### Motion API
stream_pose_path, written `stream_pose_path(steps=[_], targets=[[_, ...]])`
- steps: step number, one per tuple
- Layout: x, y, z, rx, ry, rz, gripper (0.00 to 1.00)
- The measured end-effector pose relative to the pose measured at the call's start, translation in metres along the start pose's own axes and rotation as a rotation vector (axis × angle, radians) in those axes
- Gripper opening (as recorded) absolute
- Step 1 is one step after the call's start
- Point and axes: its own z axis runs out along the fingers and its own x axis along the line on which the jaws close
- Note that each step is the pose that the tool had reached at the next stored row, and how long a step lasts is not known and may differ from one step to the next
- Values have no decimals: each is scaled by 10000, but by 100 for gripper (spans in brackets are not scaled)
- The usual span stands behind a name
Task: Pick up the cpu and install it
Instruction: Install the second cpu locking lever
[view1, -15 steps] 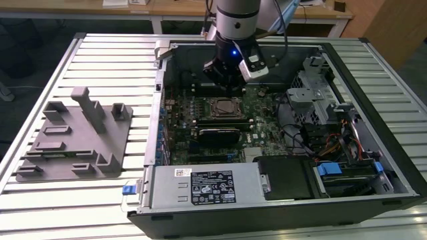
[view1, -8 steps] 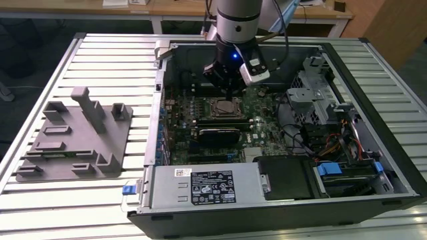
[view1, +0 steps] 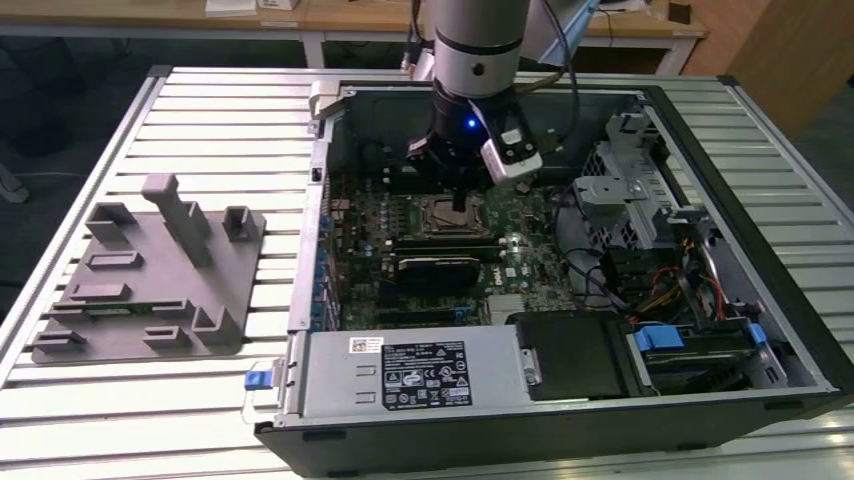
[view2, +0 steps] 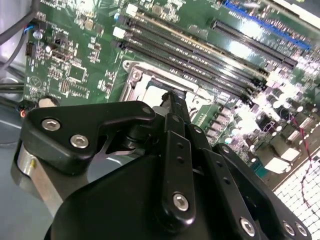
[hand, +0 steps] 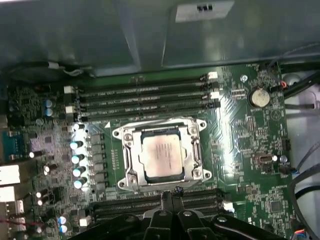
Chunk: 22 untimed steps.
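The cpu (hand: 160, 157), a silvery square chip, lies flat inside the metal-framed socket (hand: 125, 165) on the green motherboard (hand: 240, 150). In the second wrist view part of the cpu (view2: 152, 93) shows past the fingertips. My gripper (hand: 167, 196) hovers over the socket; its black fingers (view2: 172, 107) are pressed together with nothing between them. In the exterior view the gripper (view1: 459, 209) hangs low inside the open computer case, right over the socket (view1: 430, 213).
The grey plastic tray (view1: 134, 300) with upright posts sits on the slatted table at the exterior view's left. Case walls (view1: 320, 200), drive bays (view1: 627, 190), cables (view1: 667, 290) and the power supply (view1: 414, 370) hem in the motherboard.
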Motion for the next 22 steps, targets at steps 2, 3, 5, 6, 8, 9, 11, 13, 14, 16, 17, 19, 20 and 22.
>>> stream_pose_path(steps=[2, 3, 5, 6, 8, 9, 11, 13, 14, 16, 17, 19, 20, 22], targets=[[-2, -26, 22, 0, 0, 0, 11], [-2, -40, 32, 1, 0, 0, 11], [3, -58, 53, -2, -1, 1, 11], [9, -64, 64, -3, -1, 1, 11], [25, -74, 82, -9, 1, -1, 11], [35, -78, 90, -11, 2, -3, 11], [53, -89, 104, -31, 5, -50, 11], [61, -94, 115, -49, 9, -193, 11], [64, -95, 119, -53, 11, -291, 11], [68, -97, 128, -59, 17, -521, 11], [69, -98, 132, -62, 20, -647, 11], [73, -102, 137, -67, 25, -861, 11], [81, -105, 140, -69, 26, -919, 11], [113, -110, 149, -73, 27, -1004, 11]])
